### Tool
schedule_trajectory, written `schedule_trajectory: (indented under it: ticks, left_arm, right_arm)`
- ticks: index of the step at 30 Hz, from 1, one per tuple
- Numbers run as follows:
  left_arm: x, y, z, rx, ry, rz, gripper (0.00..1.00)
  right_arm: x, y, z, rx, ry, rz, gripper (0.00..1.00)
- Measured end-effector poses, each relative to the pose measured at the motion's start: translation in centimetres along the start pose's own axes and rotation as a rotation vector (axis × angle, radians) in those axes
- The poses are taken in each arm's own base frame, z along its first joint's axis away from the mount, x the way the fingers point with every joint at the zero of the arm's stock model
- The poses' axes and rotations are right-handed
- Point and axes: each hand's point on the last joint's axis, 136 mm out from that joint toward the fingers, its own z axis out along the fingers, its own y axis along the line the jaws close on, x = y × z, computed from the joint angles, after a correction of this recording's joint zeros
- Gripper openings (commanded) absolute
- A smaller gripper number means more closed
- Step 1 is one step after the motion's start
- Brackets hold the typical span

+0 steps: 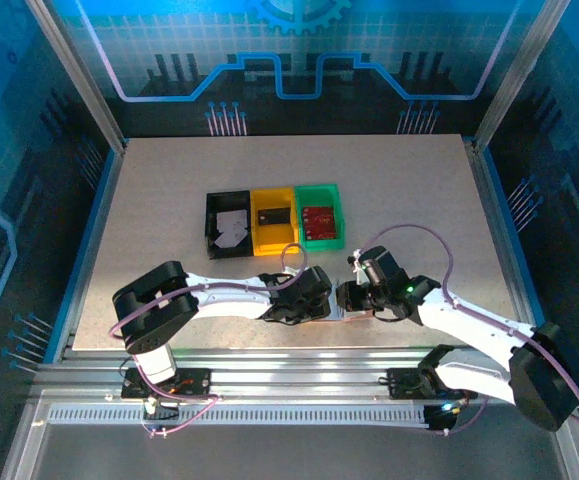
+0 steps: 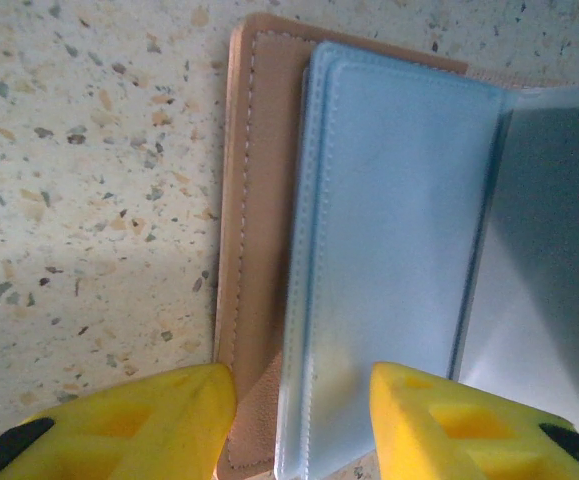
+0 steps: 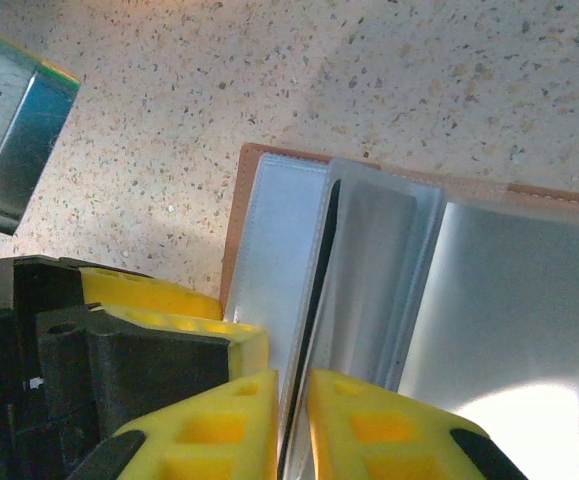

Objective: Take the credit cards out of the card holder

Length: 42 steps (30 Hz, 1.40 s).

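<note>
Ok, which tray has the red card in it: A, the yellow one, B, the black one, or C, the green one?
C: in the top view the red card lies in the green tray, while the yellow tray holds a dark card and the black tray holds a white card.

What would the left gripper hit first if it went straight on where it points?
The card holder. The left gripper points down at it, fingers apart over the clear sleeve and tan cover. Likely the sleeve first, with the table under it; how far off is unclear.
</note>
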Motion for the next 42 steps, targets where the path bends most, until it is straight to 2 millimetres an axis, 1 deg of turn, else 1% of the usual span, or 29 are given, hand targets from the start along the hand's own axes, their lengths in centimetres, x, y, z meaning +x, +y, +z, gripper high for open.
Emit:
schedule_trajectory:
  ticks: [5,11,15,17,20,23,30,37,42]
  left_arm:
    - [0.0,0.0,0.0,0.000,0.000,0.000,0.44]
    - [0.0,0.0,0.0,0.000,0.000,0.000,0.44]
    - [0.0,0.0,0.0,0.000,0.000,0.000,0.44]
    - [0.0,0.0,0.0,0.000,0.000,0.000,0.44]
    - [0.0,0.0,0.0,0.000,0.000,0.000,0.44]
    - [0.0,0.0,0.0,0.000,0.000,0.000,0.44]
    - [0.0,0.0,0.0,0.000,0.000,0.000,0.44]
    - [0.0,0.0,0.0,0.000,0.000,0.000,0.44]
    - [0.0,0.0,0.0,0.000,0.000,0.000,0.44]
  right_arm:
    - [0.0,-0.3,-0.1,0.010,-0.009,0.000,0.22]
    - [1.2,-1.3,0.1,0.042,0.025,0.010,0.22]
    - [1.6,-1.5,0.1,0.050,0.036,0.013,0.20]
    - [1.6,-1.6,0.2,0.051,0.038,0.013,0.20]
    - [1.7,-1.6,0.1,0.051,0.039,0.016,0.27]
    - [1.7,-1.5,-0.2,0.050,0.037,0.017,0.28]
    - [1.3,-1.1,-1.0,0.040,0.021,0.012,0.29]
    - [1.5,-1.1,-1.1,0.043,0.026,0.013,0.26]
    - [1.5,-1.1,-1.1,0.043,0.025,0.014,0.26]
